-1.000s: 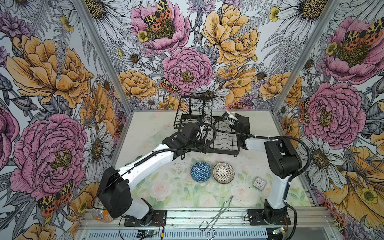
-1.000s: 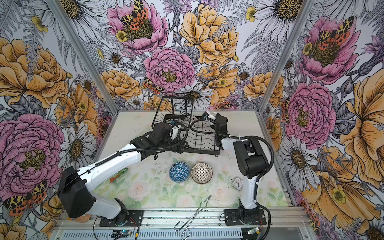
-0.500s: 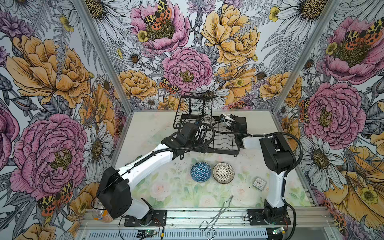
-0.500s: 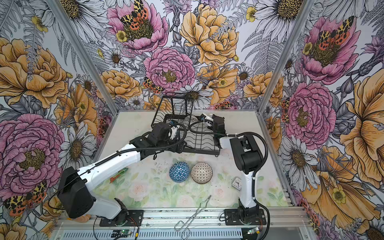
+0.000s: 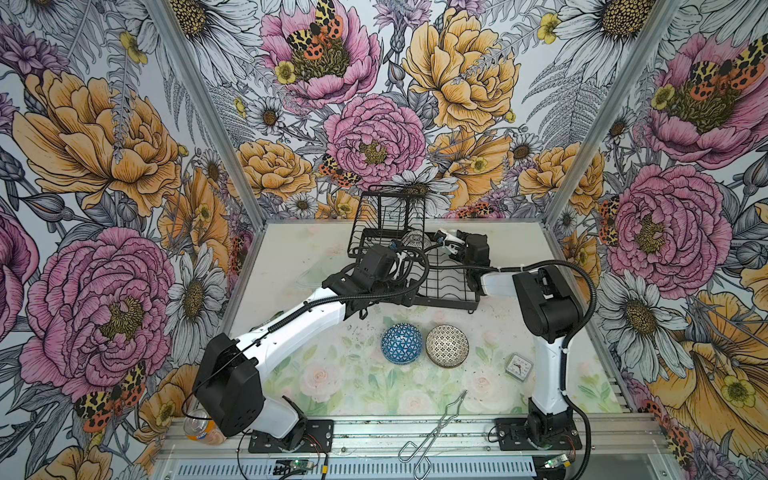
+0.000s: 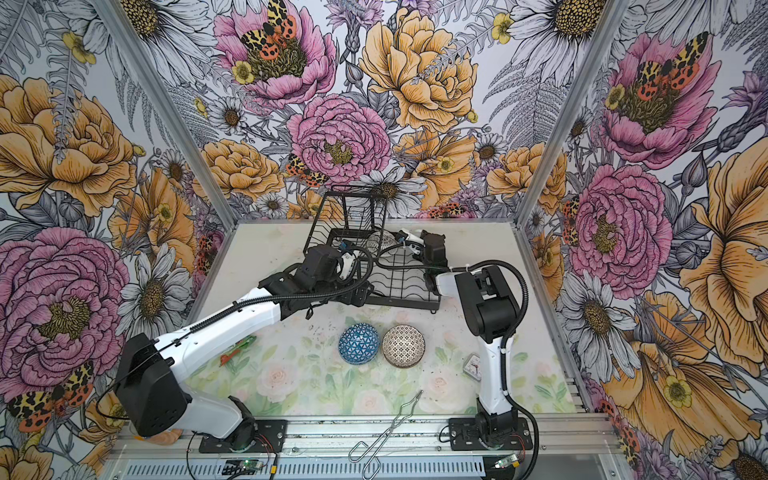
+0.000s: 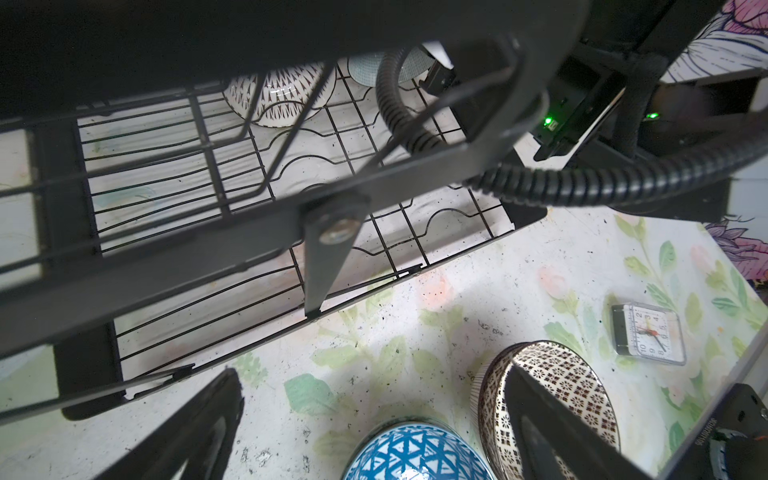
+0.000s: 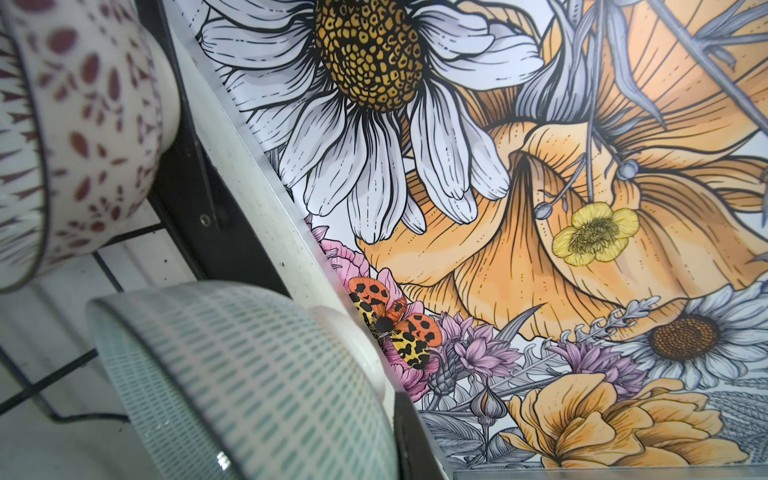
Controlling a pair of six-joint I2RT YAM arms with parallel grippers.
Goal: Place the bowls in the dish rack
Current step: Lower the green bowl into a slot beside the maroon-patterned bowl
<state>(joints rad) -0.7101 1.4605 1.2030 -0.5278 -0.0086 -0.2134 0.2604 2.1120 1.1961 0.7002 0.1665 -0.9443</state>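
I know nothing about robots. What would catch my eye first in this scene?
The walls covered in huge pink and orange flowers grab you first, all around the table. Next, the white-and-black left arm and right arm reach to a black wire dish rack at the back of the table. In front of it sit a blue bowl, right side up, and a dotted bowl, side by side.

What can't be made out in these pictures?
- Right gripper: jaws too small in both top views, outside the right wrist view; any grip unclear.
- Black wire dish rack: its bowl count, hidden by its upper basket in both top views.
- Blue triangle-patterned ceramic bowl: cut off by the left wrist view's edge.
- Red-leaf-printed white bowl: blurred, right wrist view.
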